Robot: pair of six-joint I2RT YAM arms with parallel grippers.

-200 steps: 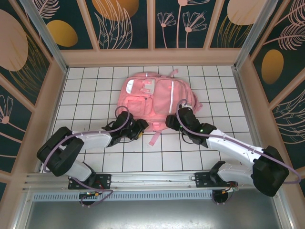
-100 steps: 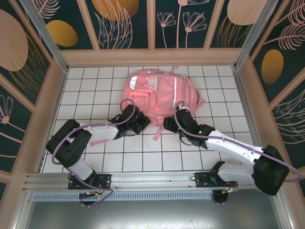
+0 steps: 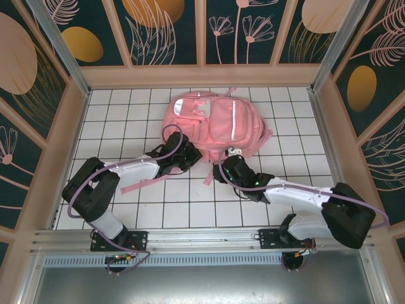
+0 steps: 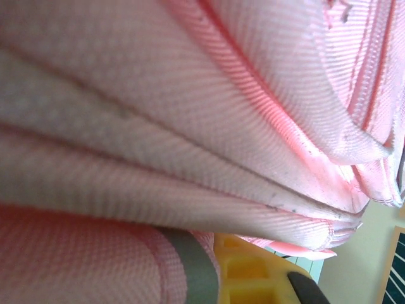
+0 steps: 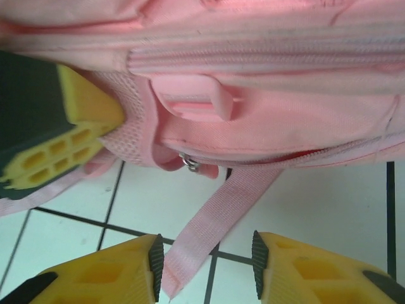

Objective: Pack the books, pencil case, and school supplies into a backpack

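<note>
The pink backpack (image 3: 215,120) lies front side up on the white tiled table, towards the back. My left gripper (image 3: 189,154) is at its near left corner, shut on the backpack fabric (image 4: 190,126), which folds over one yellow finger (image 4: 259,278). My right gripper (image 3: 223,168) is at the near edge, and its jaws (image 5: 205,259) stand open around a loose pink strap (image 5: 215,218) that rests against the left pad (image 5: 155,259). A zipper pull (image 5: 190,163) hangs just above. The books, pencil case and school supplies are out of view.
A long pink strap (image 3: 144,182) trails across the tiles under the left arm. Wooden walls (image 3: 60,139) enclose the table on three sides. Open tiles (image 3: 190,212) lie between the arms' bases and the backpack.
The left gripper has shut on the backpack's corner and shifted it away and to the right. The right gripper has moved left to the loose strap, and its jaws have narrowed.
</note>
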